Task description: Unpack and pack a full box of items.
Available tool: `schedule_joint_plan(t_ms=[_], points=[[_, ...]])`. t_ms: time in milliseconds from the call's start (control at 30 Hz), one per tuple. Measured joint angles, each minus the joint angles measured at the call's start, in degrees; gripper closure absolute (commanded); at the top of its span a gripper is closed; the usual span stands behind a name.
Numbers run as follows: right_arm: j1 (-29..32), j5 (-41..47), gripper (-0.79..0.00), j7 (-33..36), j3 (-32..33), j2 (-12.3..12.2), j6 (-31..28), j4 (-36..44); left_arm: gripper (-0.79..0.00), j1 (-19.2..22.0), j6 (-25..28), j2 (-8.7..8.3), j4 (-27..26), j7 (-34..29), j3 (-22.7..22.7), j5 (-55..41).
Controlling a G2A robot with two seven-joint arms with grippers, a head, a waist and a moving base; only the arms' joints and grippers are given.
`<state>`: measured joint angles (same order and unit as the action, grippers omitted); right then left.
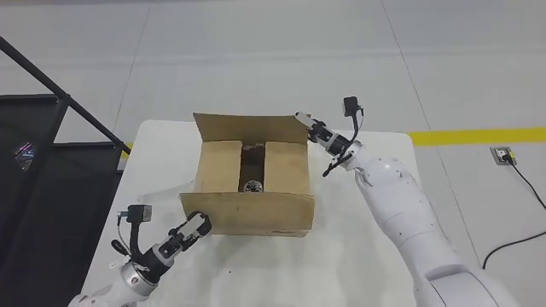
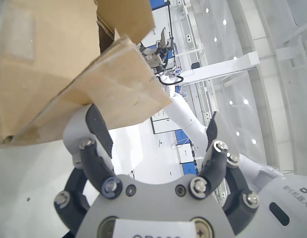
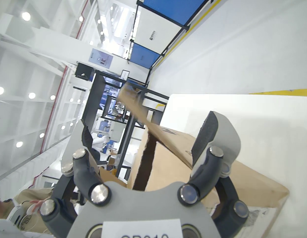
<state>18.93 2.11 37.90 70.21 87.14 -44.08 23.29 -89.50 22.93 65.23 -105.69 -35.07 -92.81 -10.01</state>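
Note:
A brown cardboard box [image 1: 247, 189] stands in the middle of the white table [image 1: 375, 247]. Its back flap [image 1: 249, 126] stands up, and its front flap [image 1: 247, 213] hangs outward. Two inner flaps lie nearly flat, and the dark gap between them shows a small round item [image 1: 252, 186]. My left gripper [image 1: 198, 224] is open just off the box's front left corner, under a flap [image 2: 123, 85], holding nothing [image 2: 153, 125]. My right gripper [image 1: 305, 122] is open at the back right corner, with the box [image 3: 168, 164] and the edge of the raised flap [image 3: 133, 105] in front of its fingers [image 3: 208, 132].
A black metal frame [image 1: 38, 136] stands to the left of the table. Bare tabletop lies to the right of the box and in front of it. The floor beyond has yellow lines [image 1: 478, 136], and a cable [image 1: 520, 222] runs from a floor outlet on the right.

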Motion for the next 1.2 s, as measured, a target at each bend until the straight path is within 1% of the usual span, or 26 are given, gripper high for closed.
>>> schedule_joint_plan(t_ms=[133, 267, 333, 500, 600, 733, 900, 1000, 1100, 1200], points=[[0.3, 5.7, -0.785, 7.5, 2.1, -0.9, -2.5, 1.4, -0.785, 1.3, -1.3, 0.09, 0.0, 2.2, 1.2, 2.7], [1.5, 11.4, -0.785, 16.3, 4.2, -2.1, -2.6, 4.9, -0.785, 2.7, -3.1, 0.20, -0.2, 4.2, 2.7, 5.9], [2.6, 13.6, -0.785, 21.1, 4.8, -2.8, -0.9, 7.8, -0.785, 3.7, -4.2, 0.27, -0.2, 5.0, 3.7, 7.6], [6.8, 15.6, -0.785, 28.7, 5.3, -4.7, 6.4, 18.8, -0.785, 6.3, -7.0, 0.45, 0.3, 6.6, 6.1, 11.1], [9.3, 13.0, -0.785, 32.1, 6.0, -6.1, 10.4, 24.4, -0.785, 7.7, -7.7, 0.45, 0.3, 6.8, 7.5, 14.7], [12.6, 8.8, -0.785, 32.7, 6.2, -7.2, 16.7, 31.6, -0.785, 8.6, -8.3, 0.61, 0.6, 7.7, 9.3, 16.8], [17.1, 3.9, -0.785, 28.8, 5.0, -7.9, 27.2, 40.4, -0.785, 10.3, -9.6, 0.79, 1.7, 8.5, 10.9, 17.7], [18.7, 0.6, -0.785, 25.1, 3.7, -8.0, 32.8, 43.2, -0.785, 11.3, -10.2, 0.91, 2.7, 8.9, 11.7, 17.9], [19.6, 0.1, -0.785, 23.9, 2.1, -8.0, 36.8, 44.3, -0.785, 12.2, -10.7, 1.05, 3.7, 9.7, 12.3, 17.8], [20.0, -0.6, -0.785, 22.9, 1.1, -8.0, 38.3, 44.1, -0.785, 12.6, -10.2, 1.20, 4.1, 11.6, 12.4, 17.2]])
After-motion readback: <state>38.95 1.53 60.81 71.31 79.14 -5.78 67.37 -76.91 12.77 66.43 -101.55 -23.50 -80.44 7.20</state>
